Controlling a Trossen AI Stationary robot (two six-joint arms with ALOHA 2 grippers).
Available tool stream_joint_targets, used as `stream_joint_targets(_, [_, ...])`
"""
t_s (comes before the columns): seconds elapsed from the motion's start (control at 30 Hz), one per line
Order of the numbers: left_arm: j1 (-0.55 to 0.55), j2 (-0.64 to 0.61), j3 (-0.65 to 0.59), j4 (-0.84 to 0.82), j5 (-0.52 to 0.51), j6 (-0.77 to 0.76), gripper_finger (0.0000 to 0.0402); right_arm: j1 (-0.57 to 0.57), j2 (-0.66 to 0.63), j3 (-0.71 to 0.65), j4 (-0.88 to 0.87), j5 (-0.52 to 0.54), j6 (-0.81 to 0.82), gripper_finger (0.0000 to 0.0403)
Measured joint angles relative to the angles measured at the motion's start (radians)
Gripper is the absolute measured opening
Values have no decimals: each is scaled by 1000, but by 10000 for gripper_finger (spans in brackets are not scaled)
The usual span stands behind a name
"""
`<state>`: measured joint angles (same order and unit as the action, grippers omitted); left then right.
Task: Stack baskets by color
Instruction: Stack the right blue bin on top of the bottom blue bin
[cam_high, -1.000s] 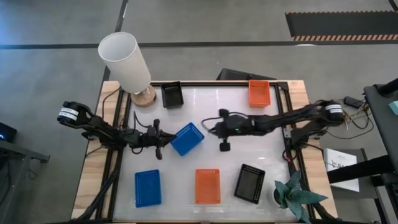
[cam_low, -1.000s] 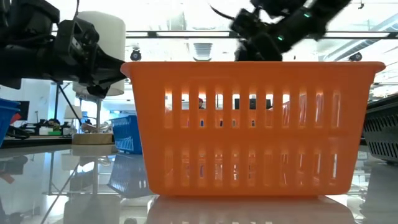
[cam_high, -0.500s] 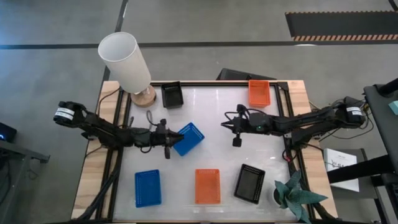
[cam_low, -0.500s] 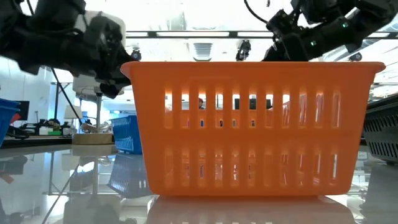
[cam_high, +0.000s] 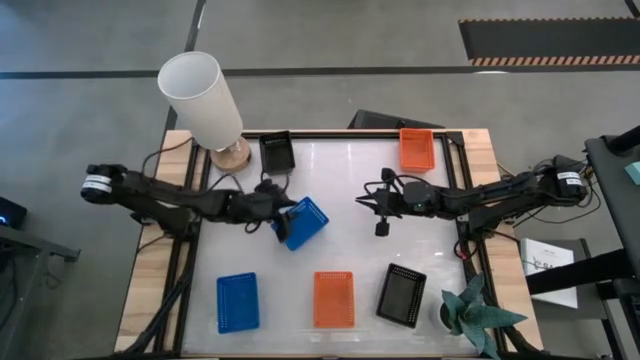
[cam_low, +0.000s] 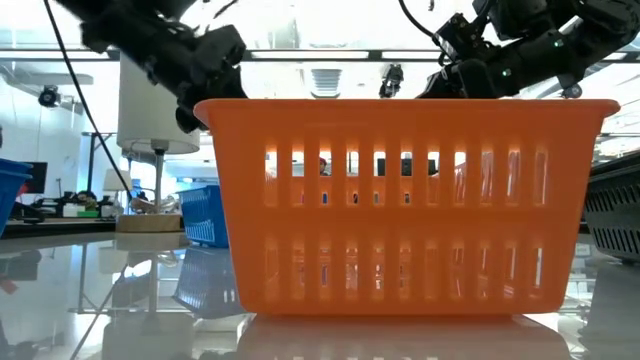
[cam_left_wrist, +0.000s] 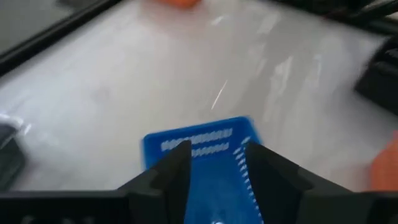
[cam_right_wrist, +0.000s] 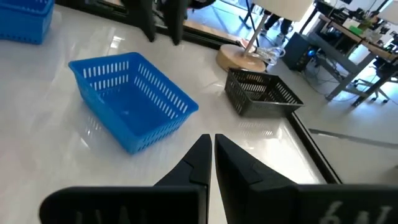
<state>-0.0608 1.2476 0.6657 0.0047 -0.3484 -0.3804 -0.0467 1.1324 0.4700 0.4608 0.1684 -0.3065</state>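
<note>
A blue basket (cam_high: 305, 222) rests on its base at the table's middle, turned at an angle. My left gripper (cam_high: 283, 217) hangs open just above its left rim, the fingers (cam_left_wrist: 180, 163) apart and clear of it. My right gripper (cam_high: 380, 227) hovers shut to the basket's right, holding nothing. On the table also sit a black basket (cam_high: 277, 152) and an orange basket (cam_high: 417, 148) at the far side. At the near side sit a blue basket (cam_high: 238, 301), an orange basket (cam_high: 334, 299) and a black basket (cam_high: 401, 295).
A white lamp (cam_high: 205, 100) on a wooden base stands at the far left corner. A green plant (cam_high: 470, 312) fills the near right corner. Black rails (cam_high: 462, 190) frame the white tabletop. Bare tabletop (cam_high: 350, 180) lies between the two grippers.
My left gripper has tipped up from pointing down to slanting, moving a little toward the table's right, over the blue basket's left rim. The blue basket has stayed in place. My right gripper drew back toward the table's right edge, then kept still.
</note>
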Motion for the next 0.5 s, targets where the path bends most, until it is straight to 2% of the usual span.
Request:
stream_joint_targets(0.17, [69, 13, 102, -199, 107, -79, 155, 0, 0, 0, -13, -1, -6, 13])
stream_joint_targets(0.3, [125, 48, 133, -267, 208, -138, 176, 0, 0, 0, -24, -3, -16, 13])
stream_joint_targets(0.5, [166, 89, 160, -333, 223, -107, 205, 0, 0, 0, -46, -3, -27, 13])
